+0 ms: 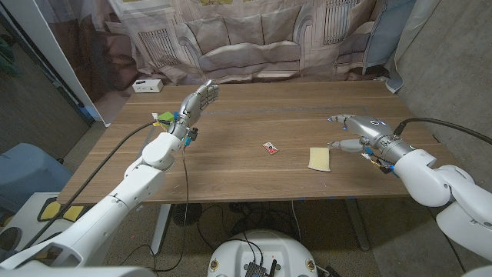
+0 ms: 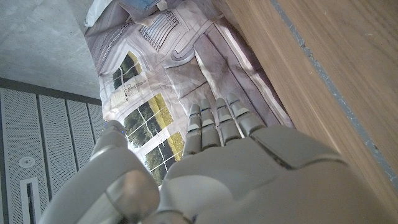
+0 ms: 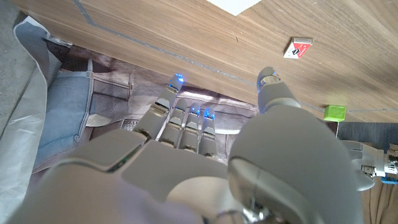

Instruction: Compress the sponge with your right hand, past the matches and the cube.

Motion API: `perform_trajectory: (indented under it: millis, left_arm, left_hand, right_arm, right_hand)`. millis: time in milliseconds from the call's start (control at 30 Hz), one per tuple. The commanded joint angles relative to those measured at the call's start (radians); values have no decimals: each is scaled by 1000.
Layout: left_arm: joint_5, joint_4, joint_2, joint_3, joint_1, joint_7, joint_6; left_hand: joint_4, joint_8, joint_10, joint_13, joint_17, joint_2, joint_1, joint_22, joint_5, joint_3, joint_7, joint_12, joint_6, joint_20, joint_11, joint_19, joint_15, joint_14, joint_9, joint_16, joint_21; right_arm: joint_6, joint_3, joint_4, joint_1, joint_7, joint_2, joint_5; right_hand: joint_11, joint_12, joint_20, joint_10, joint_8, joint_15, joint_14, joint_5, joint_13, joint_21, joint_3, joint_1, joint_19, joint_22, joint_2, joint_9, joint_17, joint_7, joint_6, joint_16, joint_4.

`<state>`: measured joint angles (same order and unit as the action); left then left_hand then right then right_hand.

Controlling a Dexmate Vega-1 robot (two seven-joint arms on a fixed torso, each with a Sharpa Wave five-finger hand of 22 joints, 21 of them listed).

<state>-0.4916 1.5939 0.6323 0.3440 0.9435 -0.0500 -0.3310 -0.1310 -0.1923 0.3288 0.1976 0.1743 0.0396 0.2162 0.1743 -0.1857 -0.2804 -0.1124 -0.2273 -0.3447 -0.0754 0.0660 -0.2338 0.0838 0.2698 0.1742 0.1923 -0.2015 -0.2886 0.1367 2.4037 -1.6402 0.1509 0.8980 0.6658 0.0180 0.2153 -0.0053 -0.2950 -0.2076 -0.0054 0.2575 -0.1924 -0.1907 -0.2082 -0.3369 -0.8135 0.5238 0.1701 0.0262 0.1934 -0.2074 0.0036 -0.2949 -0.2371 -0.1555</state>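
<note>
Sponge (image 1: 320,158), pale yellow slab, lies flat on the table (image 1: 254,177) just beside the right hand (image 1: 355,132), with the matches (image 1: 270,148) further left and the green cube (image 1: 164,118) well beyond. Right hand open, fingers spread, holding nothing; left hand (image 1: 196,102) raised, fingers straight, empty. Sponge likely light and soft, yielding and springing back; best pressed from above across its broad face.

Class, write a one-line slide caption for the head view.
Right hand open beside the sponge, matchbox nearby.

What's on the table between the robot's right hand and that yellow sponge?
Nothing. In the head view, only bare wood separates the right hand from the sponge; the matchbox lies beyond the sponge.
</note>
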Motion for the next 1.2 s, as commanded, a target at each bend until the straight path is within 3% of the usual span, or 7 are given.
perform_trajectory:
  millis: [33, 567, 767, 1200]
  left_arm:
    - [3, 5, 6, 7, -1, 10, 9]
    - [3, 1, 6, 10, 3, 13, 5]
    - [5, 8, 10, 7, 9, 9, 8]
    - [1, 15, 18, 0, 14, 12, 8]
  left_hand:
    - [2, 1, 9, 5, 5, -4, 12, 5, 1, -4, 0, 2, -12, -2, -1, -7, -1, 10, 6, -3, 1]
    - [2, 1, 10, 5, 5, -2, 13, 5, 1, -5, -1, 3, -13, -2, 0, -5, -1, 9, 6, -4, 2]
    - [2, 1, 11, 5, 5, -2, 14, 5, 1, -5, 1, 3, -13, -2, 2, -5, -2, 10, 6, -3, 2]
    - [2, 2, 11, 5, 5, -2, 14, 5, 2, -5, 1, 4, -14, -1, 0, -6, -2, 11, 6, -3, 2]
  right_arm:
    - [-89, -50, 28, 47, 96, 56, 17]
    - [-206, -135, 43, 143, 184, 157, -11]
    - [-292, -201, 63, 205, 222, 206, -5]
    - [-355, -311, 58, 295, 203, 278, -71]
  right_hand:
    - [-1, 1, 0, -6, 0, 9, 4, -2, -3, -3, 4, -7, 8, 2, -1, 2, -2, -2, 1, -2, 2]
    - [-5, -1, 4, -11, 12, 10, 12, -2, -3, -2, 6, -14, 15, 2, -4, 3, -3, 1, 29, -4, 2]
    - [8, 5, 5, -40, 2, 9, 43, -1, -2, -7, 15, -11, 39, 3, 0, 3, -5, 27, 3, -14, 6]
    - [2, 0, 7, -39, 10, 9, 51, 1, -1, -8, 28, 5, 51, 3, 9, 2, -7, 22, 22, -16, 13]
